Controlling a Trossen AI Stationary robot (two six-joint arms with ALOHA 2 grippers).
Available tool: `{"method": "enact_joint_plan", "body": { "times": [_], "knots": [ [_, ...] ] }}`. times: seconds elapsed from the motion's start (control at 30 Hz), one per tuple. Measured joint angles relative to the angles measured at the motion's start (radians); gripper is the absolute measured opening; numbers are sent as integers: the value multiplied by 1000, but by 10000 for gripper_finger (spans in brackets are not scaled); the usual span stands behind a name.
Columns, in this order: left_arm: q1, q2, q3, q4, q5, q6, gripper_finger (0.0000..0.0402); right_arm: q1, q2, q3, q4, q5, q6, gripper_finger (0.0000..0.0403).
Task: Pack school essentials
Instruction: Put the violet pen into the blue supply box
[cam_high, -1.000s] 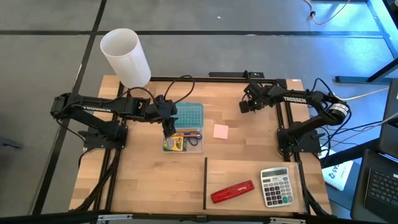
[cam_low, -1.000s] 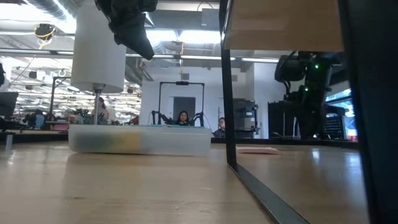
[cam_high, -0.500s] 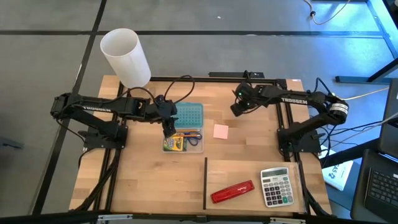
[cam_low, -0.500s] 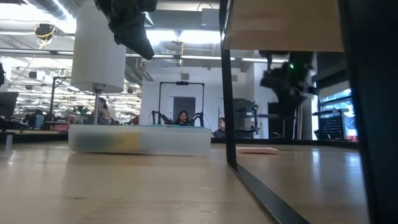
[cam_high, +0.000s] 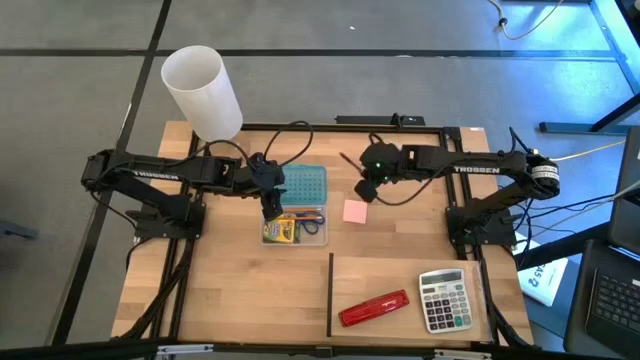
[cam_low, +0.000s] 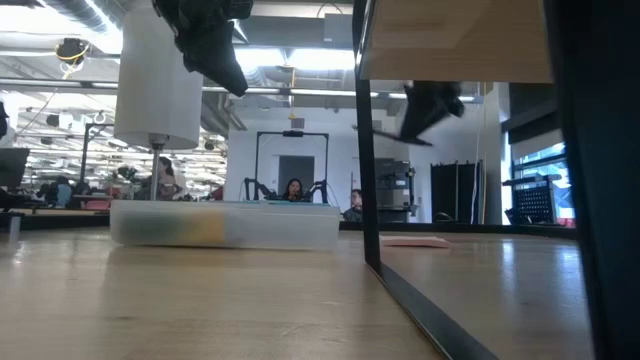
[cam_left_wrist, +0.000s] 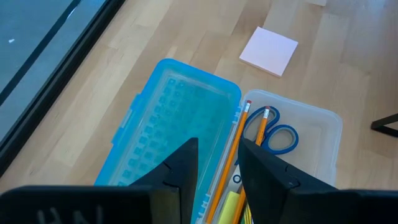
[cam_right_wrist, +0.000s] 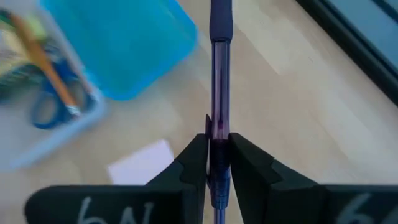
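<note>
A clear pencil box with its blue lid lying open sits at the table's middle. In it are the yellow-green crayon box, blue-handled scissors and orange pencils. The pink sticky-note pad lies flat on the table right of the box. My left gripper hovers open over the box, above the pencils. My right gripper is in the air just beyond the pink pad, shut on a dark pen. No eraser shows. My right gripper pinches the dark pen's clear barrel between its two fingers. The pen lies across the fingers, and its dark grip end sticks out to one side. The pen is lifted clear of the table.
A white cylinder stands at the far left corner. The red stapler and grey calculator lie at the near right, right of a black divider strip. People sit in the room beyond the table.
My right gripper has travelled toward the table's left, from the far right corner to just beyond the pink pad, carrying the pen. The left arm has stayed still over the box.
</note>
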Motion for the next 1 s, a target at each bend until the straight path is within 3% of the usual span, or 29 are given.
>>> {"method": "enact_joint_plan", "body": {
  "times": [0.2,0.53,0.73,1.0],
  "knots": [
    [0,0,0,1,0,1,108,82,39,52,93,1,-50,62],
    [-21,-6,0,-1,5,2,108,154,231,260,87,-9,-184,62],
    [-58,-70,0,-32,5,2,108,157,341,367,76,-104,-240,62],
    [-83,-161,0,-50,4,6,108,175,489,476,106,-123,-308,62]
  ]
}}
